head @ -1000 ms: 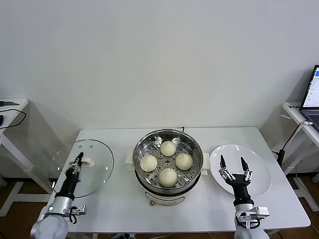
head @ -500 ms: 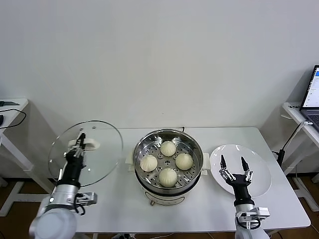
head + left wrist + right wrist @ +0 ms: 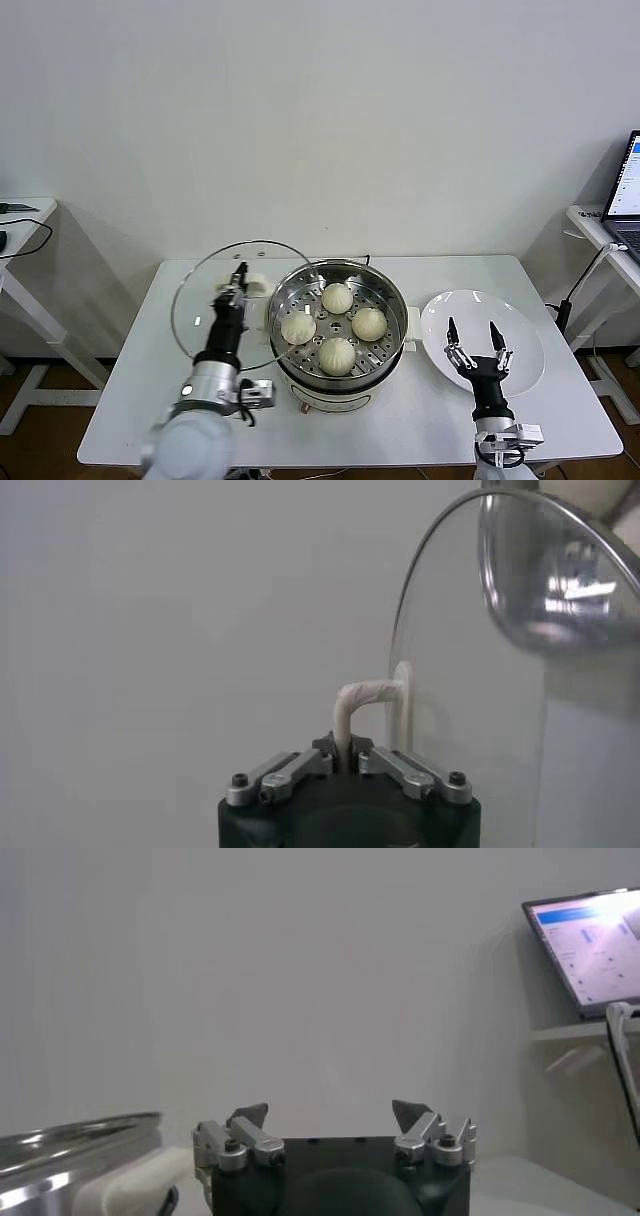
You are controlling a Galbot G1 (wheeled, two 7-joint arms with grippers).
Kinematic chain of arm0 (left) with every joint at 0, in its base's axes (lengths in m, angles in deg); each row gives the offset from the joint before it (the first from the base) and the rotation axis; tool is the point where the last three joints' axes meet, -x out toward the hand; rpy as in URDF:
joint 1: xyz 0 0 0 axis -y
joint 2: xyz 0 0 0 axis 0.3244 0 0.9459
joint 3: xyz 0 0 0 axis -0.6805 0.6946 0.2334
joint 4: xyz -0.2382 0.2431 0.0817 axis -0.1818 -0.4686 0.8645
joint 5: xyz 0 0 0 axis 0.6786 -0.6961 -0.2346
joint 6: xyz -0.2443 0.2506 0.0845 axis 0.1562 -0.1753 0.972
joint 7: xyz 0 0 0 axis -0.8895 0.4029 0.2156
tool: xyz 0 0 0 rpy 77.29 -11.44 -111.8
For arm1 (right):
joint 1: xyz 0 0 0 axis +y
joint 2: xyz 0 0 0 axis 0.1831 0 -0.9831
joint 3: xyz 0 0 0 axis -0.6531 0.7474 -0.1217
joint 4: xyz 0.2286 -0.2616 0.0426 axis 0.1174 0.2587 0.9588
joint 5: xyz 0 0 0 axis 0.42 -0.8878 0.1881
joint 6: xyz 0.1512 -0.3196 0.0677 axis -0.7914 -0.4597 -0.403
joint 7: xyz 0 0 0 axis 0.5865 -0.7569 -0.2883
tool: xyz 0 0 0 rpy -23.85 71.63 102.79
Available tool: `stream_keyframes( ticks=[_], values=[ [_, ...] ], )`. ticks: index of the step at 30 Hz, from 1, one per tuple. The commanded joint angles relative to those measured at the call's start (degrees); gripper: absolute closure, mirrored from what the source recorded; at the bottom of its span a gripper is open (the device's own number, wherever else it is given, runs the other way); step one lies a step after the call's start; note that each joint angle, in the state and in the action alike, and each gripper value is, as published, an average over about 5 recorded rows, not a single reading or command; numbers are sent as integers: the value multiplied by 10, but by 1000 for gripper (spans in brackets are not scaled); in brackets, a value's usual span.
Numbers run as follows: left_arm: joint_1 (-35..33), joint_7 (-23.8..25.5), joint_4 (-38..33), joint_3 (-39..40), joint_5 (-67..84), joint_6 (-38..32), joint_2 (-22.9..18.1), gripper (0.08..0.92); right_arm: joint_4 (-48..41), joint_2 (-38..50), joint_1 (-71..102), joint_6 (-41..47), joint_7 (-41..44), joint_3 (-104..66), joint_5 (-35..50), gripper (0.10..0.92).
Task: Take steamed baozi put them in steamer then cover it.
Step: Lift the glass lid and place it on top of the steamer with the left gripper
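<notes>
Head view shows you the left gripper [image 3: 238, 282], pinching the cover [image 3: 215, 310] by its handle, has carried it from the table's left edge to the steamer [image 3: 338, 325] holding four baozi [image 3: 337, 353], while the right gripper [image 3: 475, 345] waits spread over the plate [image 3: 520, 340].

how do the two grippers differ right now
The left gripper is shut on the cover's handle, holding the cover raised and tilted beside the steamer; the right gripper is open and holds nothing. The left is beside the steamer's left edge; the right hovers over the white plate. Both point up and away.
</notes>
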Motion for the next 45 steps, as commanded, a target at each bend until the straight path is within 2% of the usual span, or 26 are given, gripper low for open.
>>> stream_keyframes(
  ticks=[1, 8, 17, 45],
  values=[
    [114, 31, 71, 173, -76, 68, -66, 812, -3, -8, 0, -1, -1, -3, -10, 203],
    [128, 37, 120, 192, -112, 75, -130, 812, -14, -10, -2, -3, -2, -2, -17, 203],
    [121, 41, 159, 188, -143, 72, -175, 812, -18, -14, -4, -5, -2, 5, -26, 203],
    [109, 31, 184, 181, -168, 63, -196, 812, -25, -14, -3, -10, -2, 10, -35, 203]
  ],
)
